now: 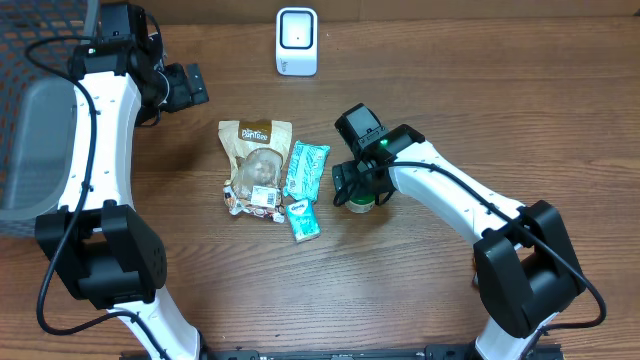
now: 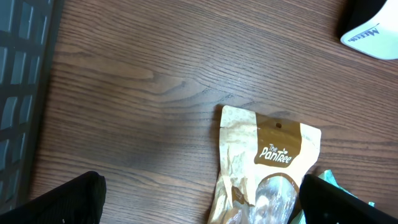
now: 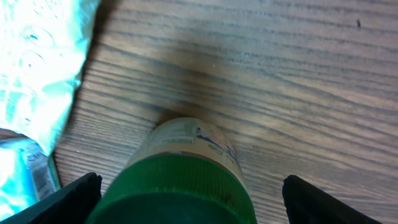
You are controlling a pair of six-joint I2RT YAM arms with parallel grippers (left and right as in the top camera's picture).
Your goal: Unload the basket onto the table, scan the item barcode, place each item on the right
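A jar with a green lid (image 3: 180, 180) stands upright on the wooden table, right of the packets (image 1: 360, 205). My right gripper (image 3: 199, 202) hangs open directly over it, one finger on each side of the lid and gaps showing on both sides. The white barcode scanner (image 1: 297, 42) stands at the table's far edge. My left gripper (image 1: 195, 85) is open and empty at the far left, above bare wood near the top of a brown snack pouch (image 2: 267, 155). I cannot make out a barcode on the jar.
The brown pouch (image 1: 255, 160), a teal packet (image 1: 305, 168) and a small teal pack (image 1: 303, 220) lie together mid-table, left of the jar. A grey basket (image 1: 30, 150) sits at the left edge. The scanner's corner (image 2: 373, 25) shows in the left wrist view.
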